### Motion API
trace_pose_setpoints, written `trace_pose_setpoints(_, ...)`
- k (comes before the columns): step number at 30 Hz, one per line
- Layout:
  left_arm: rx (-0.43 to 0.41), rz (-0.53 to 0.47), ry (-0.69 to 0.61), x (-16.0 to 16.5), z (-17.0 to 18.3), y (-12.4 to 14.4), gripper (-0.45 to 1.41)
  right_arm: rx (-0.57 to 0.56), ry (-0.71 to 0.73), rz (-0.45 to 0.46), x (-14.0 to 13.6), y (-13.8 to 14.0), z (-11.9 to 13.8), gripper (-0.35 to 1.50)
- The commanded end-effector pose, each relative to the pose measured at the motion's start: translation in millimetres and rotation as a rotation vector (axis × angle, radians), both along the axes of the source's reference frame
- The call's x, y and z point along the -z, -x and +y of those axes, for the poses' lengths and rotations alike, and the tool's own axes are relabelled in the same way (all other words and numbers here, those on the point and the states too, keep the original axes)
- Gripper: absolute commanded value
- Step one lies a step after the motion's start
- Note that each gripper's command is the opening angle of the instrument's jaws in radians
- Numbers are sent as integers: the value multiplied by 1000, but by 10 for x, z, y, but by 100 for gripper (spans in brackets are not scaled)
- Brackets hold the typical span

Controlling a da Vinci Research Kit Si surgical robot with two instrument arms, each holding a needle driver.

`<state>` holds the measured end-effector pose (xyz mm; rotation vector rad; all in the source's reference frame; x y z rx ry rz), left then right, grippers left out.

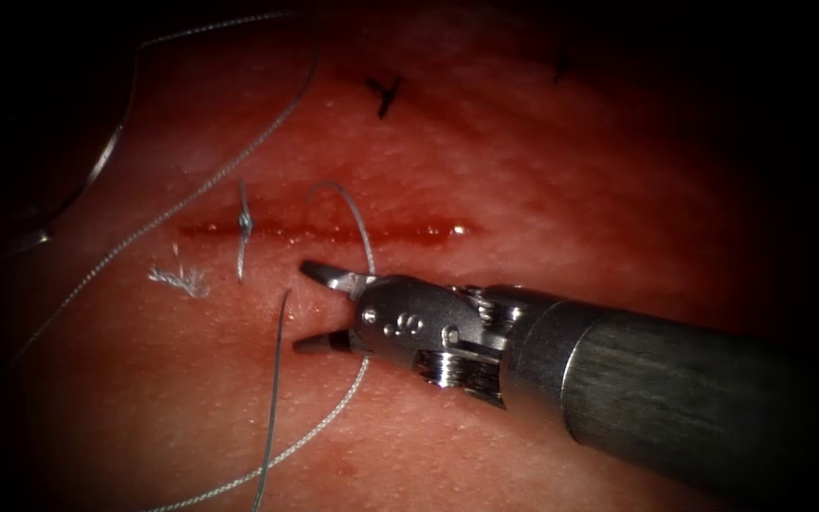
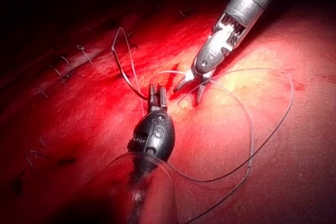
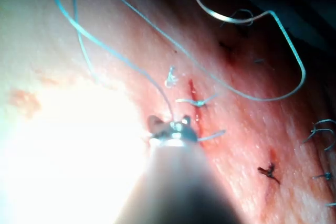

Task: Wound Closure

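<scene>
The right arm's tool (image 1: 307, 305) hovered over the tissue (image 1: 523, 171) just below the cut (image 1: 391, 230), its jaws spread wide and gripping nothing, while a loop of pale thread (image 1: 357, 223) arched from the wound past the upper jaw and trailed off across the pink, glistening surface. Red fluid (image 1: 286, 230) lined the horizontal cut, which already carried one tied stitch (image 1: 245, 223) near its left end, with a frayed cut end of thread (image 1: 182, 280) lying just beside it. Older dark stitches (image 1: 386, 93) marked the tissue above. Well to the left of the cut, at the dim edge of the lit field, the left arm's tool (image 2: 156, 94) had its jaws clamped on one end of the curved needle (image 3: 233, 22), held clear of the tissue
</scene>
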<state>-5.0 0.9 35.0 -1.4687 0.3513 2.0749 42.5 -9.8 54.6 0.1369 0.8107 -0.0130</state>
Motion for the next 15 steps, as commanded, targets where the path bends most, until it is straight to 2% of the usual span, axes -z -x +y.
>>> trace_pose_setpoints(1,0,-2,2,-5,3,6,-45,-22,13,14,-6,-11,9,94)
trace_pose_setpoints(5,0,-2,2,-5,3,5,-45,-72,46,31,-13,-7,16,78)
trace_pose_setpoints(6,-1,-2,2,-5,3,5,-45,-78,52,29,-14,-6,16,67)
trace_pose_setpoints(7,-1,-2,2,-5,3,5,-45,-83,51,24,-15,-5,16,42)
trace_pose_setpoints(8,0,-2,2,-5,3,5,-45,-89,43,24,-16,-3,14,-15)
trace_pose_setpoints(9,0,-2,2,-5,3,5,-45,-93,41,26,-17,-2,13,-35)
trace_pose_setpoints(15,0,-2,2,-5,3,6,-45,-106,13,35,-18,-10,3,-35)
